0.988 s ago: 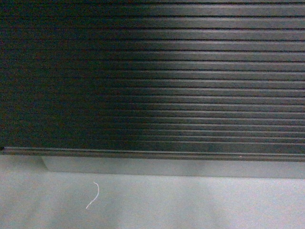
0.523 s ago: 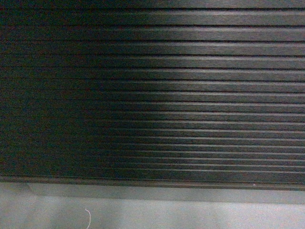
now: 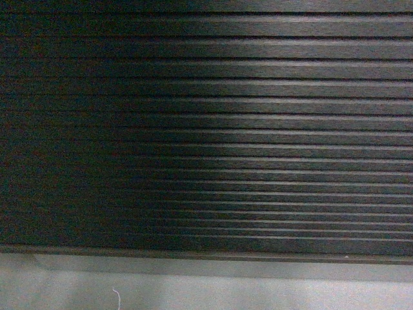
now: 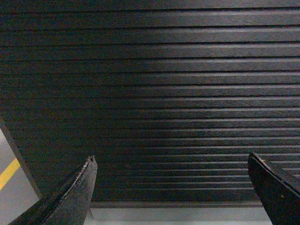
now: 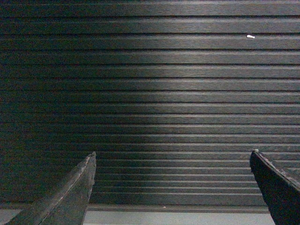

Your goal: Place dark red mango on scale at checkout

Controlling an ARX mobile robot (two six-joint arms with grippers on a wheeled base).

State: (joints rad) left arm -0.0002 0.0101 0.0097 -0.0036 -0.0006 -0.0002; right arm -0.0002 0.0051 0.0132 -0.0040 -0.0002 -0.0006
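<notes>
checkout [image 3: 258, 129] ribbed front fills view | both end effectors spread, empty

Checkout [image 3: 258, 129] front black with horizontal ribs; grey floor [image 3: 258, 296]; yellow floor stripe [image 4: 8, 172]

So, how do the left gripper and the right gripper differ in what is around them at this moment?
Beside the left gripper the ribbed panel ends at a corner, with grey floor and a yellow line past it; around the right gripper the panel runs across the whole picture. A small white mark shows only above the right gripper. Shared: both are open, empty and face the panel.
</notes>
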